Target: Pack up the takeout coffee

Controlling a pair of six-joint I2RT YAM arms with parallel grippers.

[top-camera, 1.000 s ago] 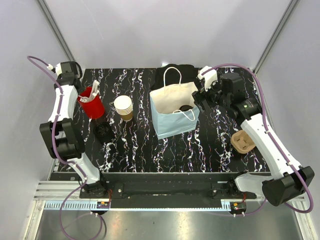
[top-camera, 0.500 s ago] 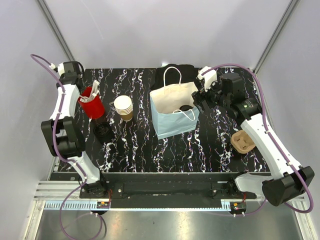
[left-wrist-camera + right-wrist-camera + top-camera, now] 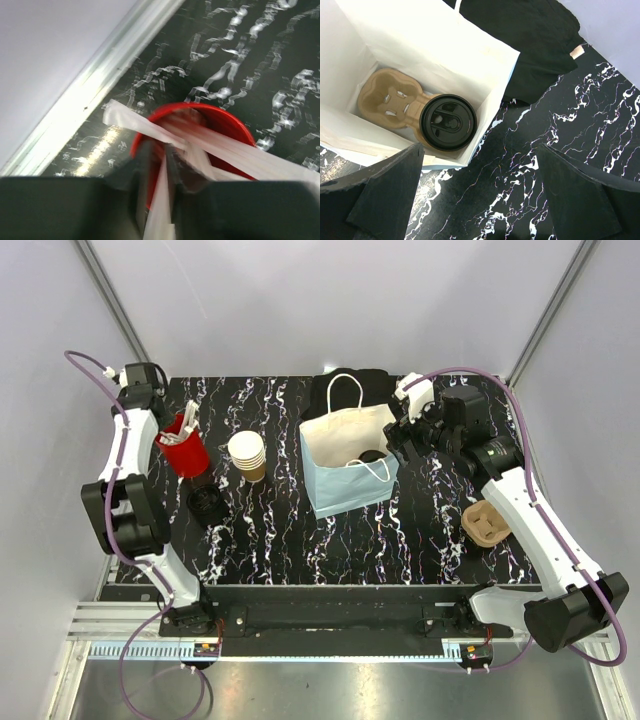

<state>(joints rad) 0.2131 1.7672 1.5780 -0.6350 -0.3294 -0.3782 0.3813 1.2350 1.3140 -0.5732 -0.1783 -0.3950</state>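
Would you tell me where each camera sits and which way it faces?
Top external: above and behind, looking down at the table; both arms show.
Left wrist: on the left gripper, facing the red cup; fingers show.
Right wrist: on the right gripper, looking into the bag at the coffee; open fingers show.
Top, right wrist share the bag.

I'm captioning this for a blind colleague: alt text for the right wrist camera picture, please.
A lidded coffee cup sits in a brown cardboard carrier inside an open white paper bag on a black marbled table. The right gripper is open, its fingers framing the bottom edge.
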